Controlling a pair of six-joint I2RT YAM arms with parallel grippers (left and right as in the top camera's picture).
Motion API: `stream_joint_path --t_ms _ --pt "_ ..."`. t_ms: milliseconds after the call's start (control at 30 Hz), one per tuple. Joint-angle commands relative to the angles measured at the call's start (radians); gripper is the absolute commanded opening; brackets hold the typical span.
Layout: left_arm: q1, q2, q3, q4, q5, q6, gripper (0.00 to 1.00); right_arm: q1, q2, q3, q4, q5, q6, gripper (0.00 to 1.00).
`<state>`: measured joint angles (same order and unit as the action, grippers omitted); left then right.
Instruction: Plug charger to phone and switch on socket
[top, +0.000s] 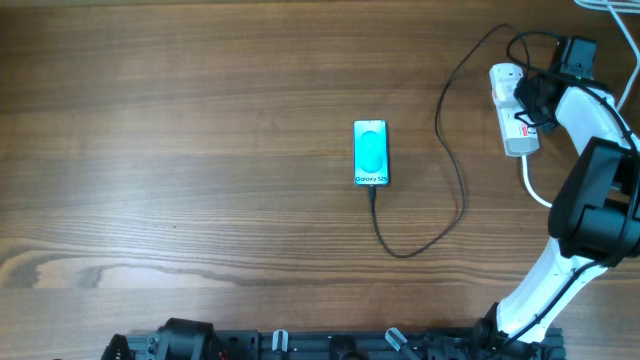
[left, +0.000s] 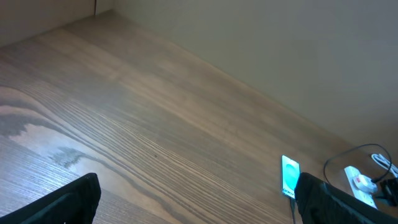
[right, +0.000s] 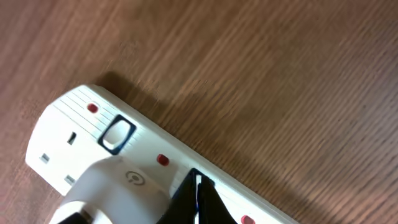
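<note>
**A:** Where is everything, if we take the socket (top: 520, 142) as the fixed point?

**B:** The phone (top: 370, 153) lies flat on the tabletop (top: 150, 150), well apart from the socket, to its left in the overhead view. The charger (top: 402, 255) runs from the socket in a loop and meets the bottom edge of the phone. I judge it is plugged in there.

**A:** So the step in hand is the switch?

**B:** I think so. The right gripper (right: 198, 190) hovers just over the socket. Its fingers look pressed together and hold nothing. The left gripper (left: 199, 186) is far from the socket, its fingers spread wide and empty.

**A:** How can the step be done well?

**B:** Use the closed tip like one finger. Come down straight on the black-framed switch (right: 118, 134) and press only until it tips, so the socket does not slide. Which switch serves the used outlet, I cannot tell.

**A:** Are there any containers?

**B:** None. The nearest thing to one is an outlet. A white body (right: 118, 186) sits in one, and the outlet at the socket's end (right: 59, 149) is free.
</note>
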<state>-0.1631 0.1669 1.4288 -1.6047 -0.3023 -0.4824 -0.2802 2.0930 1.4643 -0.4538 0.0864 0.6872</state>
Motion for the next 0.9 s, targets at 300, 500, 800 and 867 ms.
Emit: stream_joint_path --t_ms 300,500,800,867 --pt "-0.003 -0.008 -0.003 0.003 -0.014 0.007 1.00 0.087 0.064 0.014 0.004 0.037 -0.034 0.05" --pt "-0.003 -0.008 -0.003 0.003 -0.014 0.007 1.00 0.092 0.064 0.014 -0.052 -0.059 -0.034 0.04" --pt "-0.003 -0.012 -0.003 0.003 -0.013 0.007 1.00 0.106 -0.117 0.015 -0.236 -0.075 -0.122 0.05" --pt "-0.003 -0.023 -0.003 0.007 -0.013 0.007 1.00 0.106 -0.194 0.015 -0.270 -0.076 -0.122 0.05"
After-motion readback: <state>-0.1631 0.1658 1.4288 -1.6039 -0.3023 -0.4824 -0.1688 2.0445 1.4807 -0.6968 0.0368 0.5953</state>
